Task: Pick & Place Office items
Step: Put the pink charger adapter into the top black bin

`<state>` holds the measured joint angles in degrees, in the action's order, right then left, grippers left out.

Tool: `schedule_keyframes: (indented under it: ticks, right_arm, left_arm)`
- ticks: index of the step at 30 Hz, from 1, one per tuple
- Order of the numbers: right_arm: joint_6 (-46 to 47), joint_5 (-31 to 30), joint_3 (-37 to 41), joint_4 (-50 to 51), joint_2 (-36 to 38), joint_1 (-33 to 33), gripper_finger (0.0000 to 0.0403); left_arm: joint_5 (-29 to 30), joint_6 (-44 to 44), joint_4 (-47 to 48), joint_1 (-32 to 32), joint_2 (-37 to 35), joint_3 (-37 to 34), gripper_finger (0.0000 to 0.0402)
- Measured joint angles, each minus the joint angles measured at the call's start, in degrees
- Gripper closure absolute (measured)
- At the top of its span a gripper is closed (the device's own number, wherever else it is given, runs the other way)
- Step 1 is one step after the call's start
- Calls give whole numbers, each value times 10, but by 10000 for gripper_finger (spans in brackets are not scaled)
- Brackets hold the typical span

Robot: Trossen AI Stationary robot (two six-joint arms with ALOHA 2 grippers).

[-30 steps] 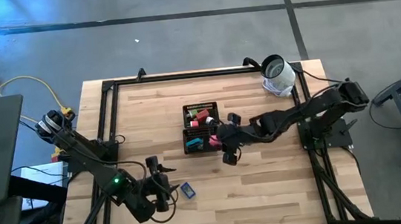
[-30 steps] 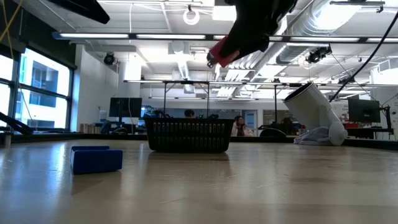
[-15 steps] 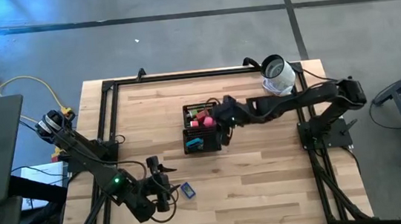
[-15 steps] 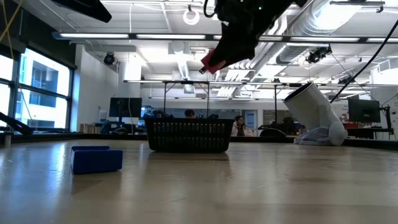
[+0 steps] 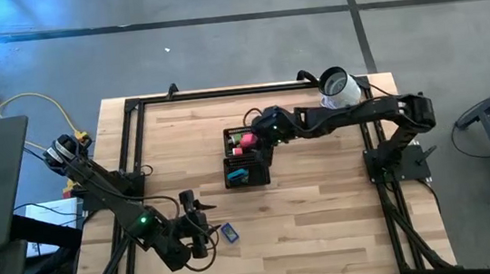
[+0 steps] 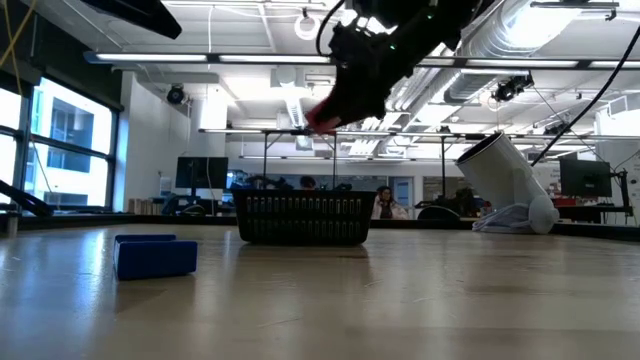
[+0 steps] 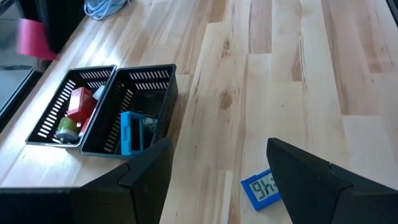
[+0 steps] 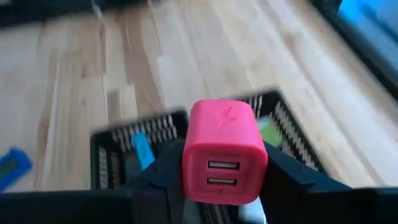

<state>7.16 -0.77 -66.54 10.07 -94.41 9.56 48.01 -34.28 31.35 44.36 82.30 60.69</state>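
Note:
My right gripper point(image 8: 224, 177) is shut on a red block with two USB ports point(image 8: 224, 149). It hangs above the black mesh tray point(image 5: 245, 158), over its far compartment, and the low view shows it point(image 6: 335, 100) well above the tray point(image 6: 303, 218). A red piece point(image 7: 79, 102), a green piece point(image 7: 65, 127) and a teal piece point(image 7: 129, 132) lie in the tray. A blue block with digits on it point(image 7: 264, 188) lies flat on the table by the near edge. My left gripper point(image 7: 221, 158) is open just short of that block, near the near left corner point(image 5: 201, 235). My right gripper pinches the red block by two opposite side faces point(image 8: 189, 168), one finger point(image 8: 155, 174) on each side. The face with the ports looks back at the wrist camera. The arm reaches in from the table's right. The block is lifted clear above the tray point(image 8: 124, 134).
A white-and-grey roll point(image 5: 338, 91) lies tilted near the far right corner point(image 6: 505, 180). A black frame rail point(image 5: 222, 91) runs around the tabletop. Bare wood lies between the tray and the blue block point(image 5: 229, 233). People sit in the room behind point(image 6: 385, 203).
My right gripper, still shut on the red block, has swung from beside the tray's near right corner toward the far edge and a little left. It now hangs over the tray's far compartment. The left arm and the blue block have kept still.

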Motion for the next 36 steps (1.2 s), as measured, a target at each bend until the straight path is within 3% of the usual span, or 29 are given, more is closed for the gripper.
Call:
schedule_keyframes:
  ticks: [7, 20, 36]
  right_arm:
    - [-11, 28, 2, -10, -17, 17, 260]
    - [21, 86, 157, -256, -21, 49, 260]
    - [38, 99, 255, -485, -21, 51, 260]
  left_arm:
    - [0, 0, 1, 0, 0, 0, 152]
    - [0, -1, 1, 0, 0, 0, 152]
    - [0, -3, -2, -8, 4, 0, 152]
